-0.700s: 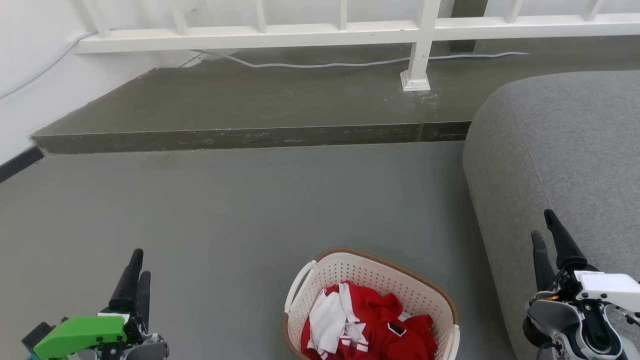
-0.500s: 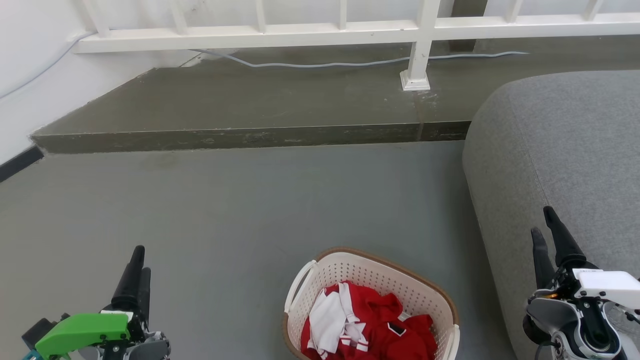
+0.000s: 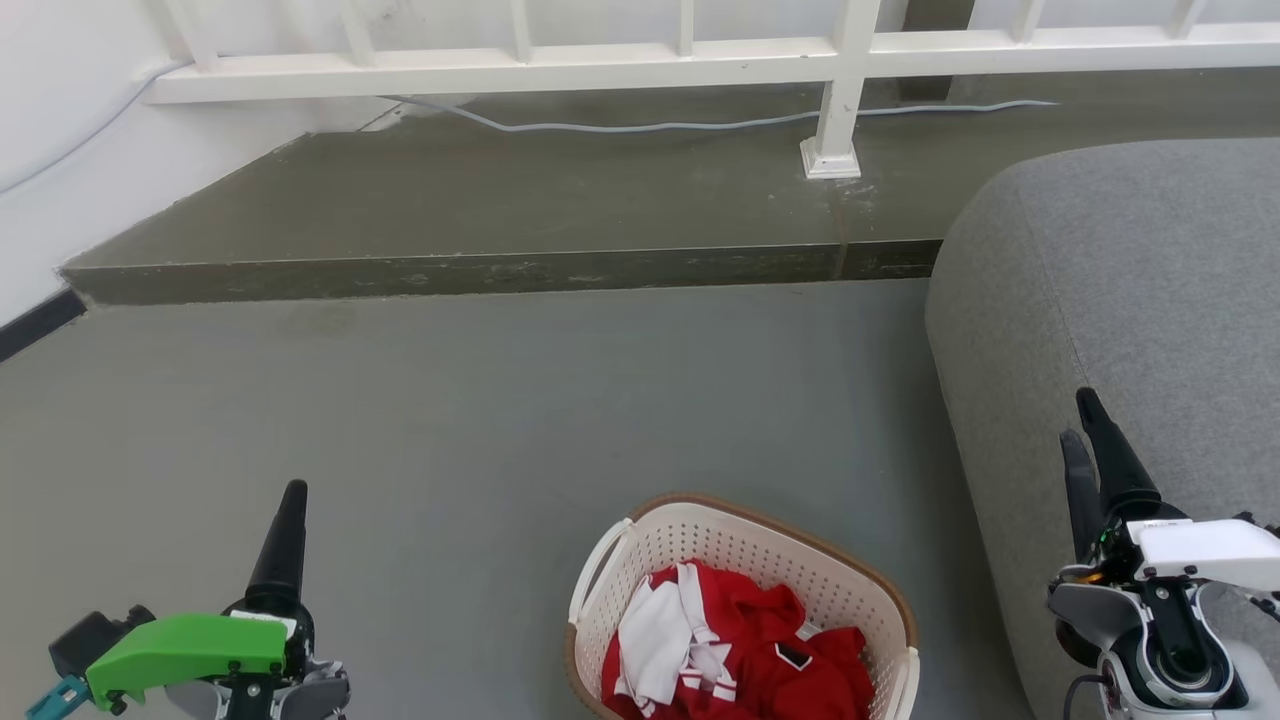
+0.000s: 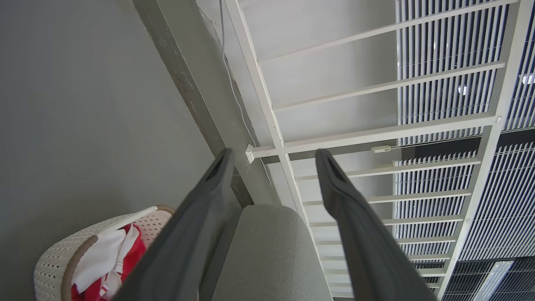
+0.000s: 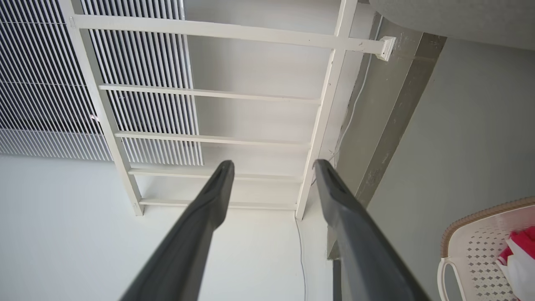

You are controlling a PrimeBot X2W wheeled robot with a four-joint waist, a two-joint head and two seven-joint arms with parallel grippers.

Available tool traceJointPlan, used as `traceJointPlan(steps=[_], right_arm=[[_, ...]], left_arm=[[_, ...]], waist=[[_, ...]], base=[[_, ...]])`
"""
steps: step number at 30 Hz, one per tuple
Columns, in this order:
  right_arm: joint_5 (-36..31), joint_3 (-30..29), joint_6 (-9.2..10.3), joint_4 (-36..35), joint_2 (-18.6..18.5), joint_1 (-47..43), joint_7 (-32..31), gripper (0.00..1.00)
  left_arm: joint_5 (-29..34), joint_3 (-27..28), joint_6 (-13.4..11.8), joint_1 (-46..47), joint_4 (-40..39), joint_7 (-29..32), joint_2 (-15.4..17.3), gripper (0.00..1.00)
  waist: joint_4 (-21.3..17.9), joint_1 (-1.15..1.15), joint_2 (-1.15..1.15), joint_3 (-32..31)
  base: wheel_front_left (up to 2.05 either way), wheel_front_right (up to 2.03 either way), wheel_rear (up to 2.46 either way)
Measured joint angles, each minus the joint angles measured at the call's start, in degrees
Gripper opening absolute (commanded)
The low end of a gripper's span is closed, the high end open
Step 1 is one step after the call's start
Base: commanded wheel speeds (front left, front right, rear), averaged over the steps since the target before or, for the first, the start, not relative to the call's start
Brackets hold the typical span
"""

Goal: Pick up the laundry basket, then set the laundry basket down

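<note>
Laundry basket [image 3: 740, 545] lies untouched; left hand [image 4: 274, 154], right hand [image 5: 273, 163] spread empty.

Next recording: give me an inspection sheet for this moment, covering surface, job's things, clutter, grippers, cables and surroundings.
Surface: grey floor, raised step behind it.
Job's things: laundry basket upright on the floor, holding red and white clothes, untouched.
Clutter: nothing seen.
Grippers: left gripper open, left of the basket, apart from it; right gripper open, right of it, before the sofa.
Cables: pale cable on the step, under the railing.
Surroundings: white railing, white wall left, grey sofa right.
</note>
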State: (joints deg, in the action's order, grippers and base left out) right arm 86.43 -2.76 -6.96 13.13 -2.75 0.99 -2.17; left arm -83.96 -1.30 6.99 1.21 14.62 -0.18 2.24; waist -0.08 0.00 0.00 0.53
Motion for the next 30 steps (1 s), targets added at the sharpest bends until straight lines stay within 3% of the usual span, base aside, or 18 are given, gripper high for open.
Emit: traceJointPlan(steps=[15, 30], right_arm=[[-8.67, 5.63, -0.01, -1.03, -3.42, 0.1, 4.03, 1.0], [-23.66, 10.49, -0.03, -0.3, -7.44, 1.59, 7.58, 1.0]], left_arm=[[13.7, -0.49, 0.0, 0.09, -1.74, -2.47, 0.2, 1.0], [30.25, -2.37, -1.51, 0.13, -3.12, -5.45, 0.19, 1.0]], waist=[[-0.02, 0.0, 0.0, 0.32], [-0.04, 0.0, 0.0, 0.84]], base=[[0.0, 0.0, 0.0], [0.0, 0.0, 0.0]])
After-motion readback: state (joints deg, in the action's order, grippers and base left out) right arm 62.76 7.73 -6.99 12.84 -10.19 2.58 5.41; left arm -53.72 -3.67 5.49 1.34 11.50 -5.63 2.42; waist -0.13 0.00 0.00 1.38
